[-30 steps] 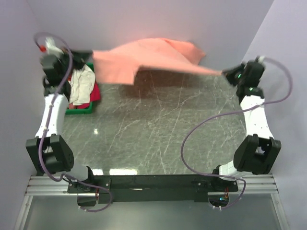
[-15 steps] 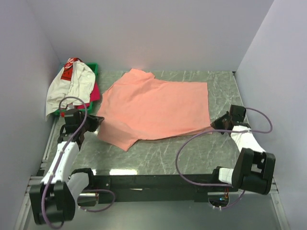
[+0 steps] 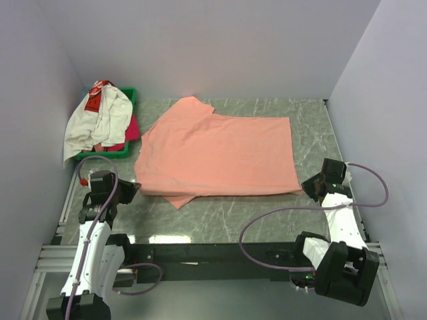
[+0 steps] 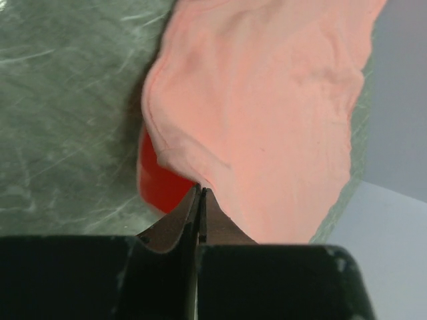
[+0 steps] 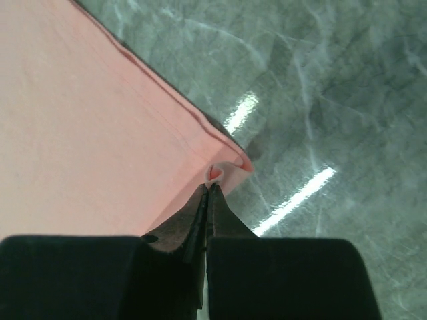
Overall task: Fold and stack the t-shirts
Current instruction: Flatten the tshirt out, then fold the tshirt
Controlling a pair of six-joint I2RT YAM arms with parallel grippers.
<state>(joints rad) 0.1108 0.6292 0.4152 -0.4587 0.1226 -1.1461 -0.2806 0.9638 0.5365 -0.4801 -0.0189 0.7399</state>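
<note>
The salmon-pink t-shirt lies spread flat across the middle of the marble table, one sleeve pointing to the back. My left gripper is at its near left corner, jaws pressed together with the hem at their tips. My right gripper pinches the near right corner, where the cloth puckers at its tips. A white t-shirt with a red patch is heaped over a magenta-pink one at the back left.
The green tray under the heaped shirts stands in the back left corner. Grey walls close in the left, back and right sides. Both arms' cables loop over the table's near edge.
The salmon-pink t-shirt hung stretched in the air at the back a second ago. Both arms drew it toward the near edge, and it now lies flat.
</note>
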